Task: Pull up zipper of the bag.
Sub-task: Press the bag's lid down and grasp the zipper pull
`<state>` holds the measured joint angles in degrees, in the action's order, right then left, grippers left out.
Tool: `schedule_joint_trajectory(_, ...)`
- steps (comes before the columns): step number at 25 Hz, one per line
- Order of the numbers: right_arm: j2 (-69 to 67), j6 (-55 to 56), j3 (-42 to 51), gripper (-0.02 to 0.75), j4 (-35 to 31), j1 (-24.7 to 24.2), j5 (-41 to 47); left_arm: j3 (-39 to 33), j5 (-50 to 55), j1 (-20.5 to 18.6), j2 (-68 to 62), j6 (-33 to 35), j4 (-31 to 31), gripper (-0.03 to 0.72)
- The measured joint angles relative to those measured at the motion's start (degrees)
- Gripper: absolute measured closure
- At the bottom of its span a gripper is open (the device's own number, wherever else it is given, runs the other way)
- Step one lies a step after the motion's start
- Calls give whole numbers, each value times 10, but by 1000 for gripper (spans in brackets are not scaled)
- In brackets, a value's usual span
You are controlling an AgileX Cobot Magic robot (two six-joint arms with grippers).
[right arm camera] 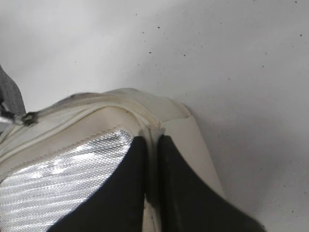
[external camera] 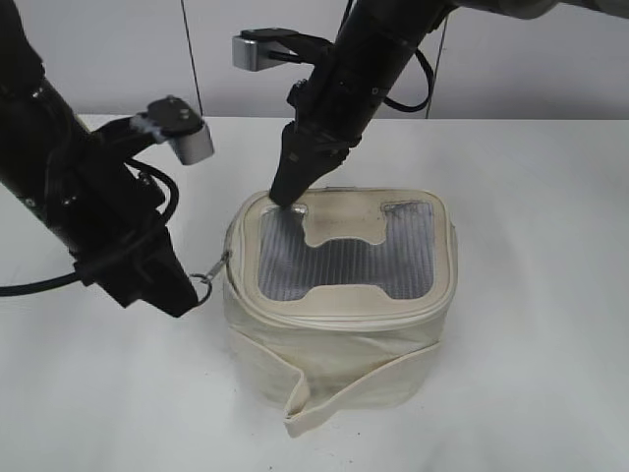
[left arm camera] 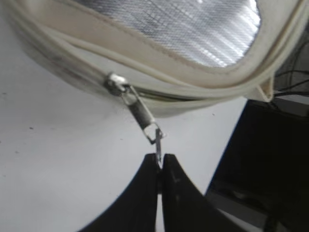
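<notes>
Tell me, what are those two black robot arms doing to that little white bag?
They're zipping it. The left claw is shut on the zipper's ring pull, which stretches out from the bag on the table. The right claw pinches the edge of the bag's top at its back corner, seemingly to steady it.

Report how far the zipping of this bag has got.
Done: the left gripper is shut on the ring pull of the zipper, and the right gripper grips the bag top's edge near its back corner. In hand: the pull is drawn taut away from the bag. Left: running the slider along the track; how much remains open cannot be told.
</notes>
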<state>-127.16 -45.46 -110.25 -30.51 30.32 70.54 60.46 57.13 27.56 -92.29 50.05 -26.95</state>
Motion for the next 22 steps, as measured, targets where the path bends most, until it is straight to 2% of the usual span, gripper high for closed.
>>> schedule_joint_trajectory(4,0,4,0,691,1,0,0,-16,17,38,2,-33,-1,691)
schedule_joint_trajectory(10,0,11,0,691,1,0,0,-26,7,138,6,-93,0,691)
schedule_joint_trajectory(16,1,14,0,691,-2,0,0,-26,-97,235,10,-138,-7,691)
schedule_joint_trajectory(19,1,14,0,692,-5,0,0,-24,-141,263,10,-142,-14,691)
schedule_joint_trajectory(22,1,14,0,692,-6,0,1,-8,-152,272,4,-144,-13,691)
